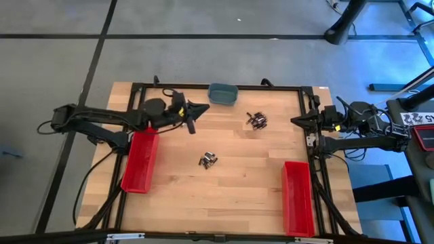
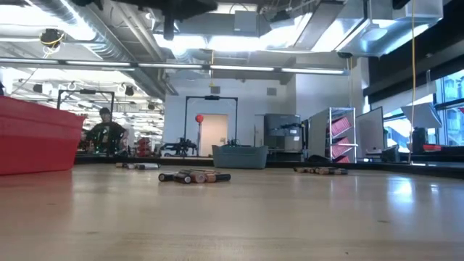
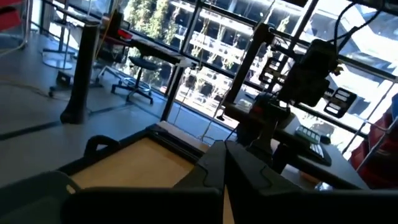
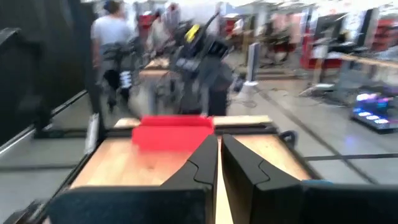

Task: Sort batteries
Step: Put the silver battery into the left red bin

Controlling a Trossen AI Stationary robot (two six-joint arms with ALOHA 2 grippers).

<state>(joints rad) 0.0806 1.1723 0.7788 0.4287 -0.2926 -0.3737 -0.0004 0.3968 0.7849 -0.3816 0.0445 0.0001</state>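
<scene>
Wooden table (image 1: 230, 190), batteries (image 1: 208, 160) scattered, workshop behind.

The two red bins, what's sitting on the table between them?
Between the left red bin and right red bin, the high view shows one small battery cluster; otherwise bare wood.

Batteries (image 1: 257, 120) in the cluster near the dish: too small from above to count or tell types. Same for the second cluster (image 1: 208, 160) at mid-counter.

Low view: left red bin (image 2: 36, 138) cut off by the picture's edge; only part of its wall shows. Far batteries (image 2: 320, 170) are a thin smear, individual cells not separable. Only the left arm shows at this height.

Right wrist view: whole scene blurred; the person (image 4: 112, 31) behind the counter is only a vague shape, head cut by the edge.

Left wrist view: counter (image 3: 137, 162) mostly hidden behind the arm's own fingers (image 3: 249, 168).
</scene>
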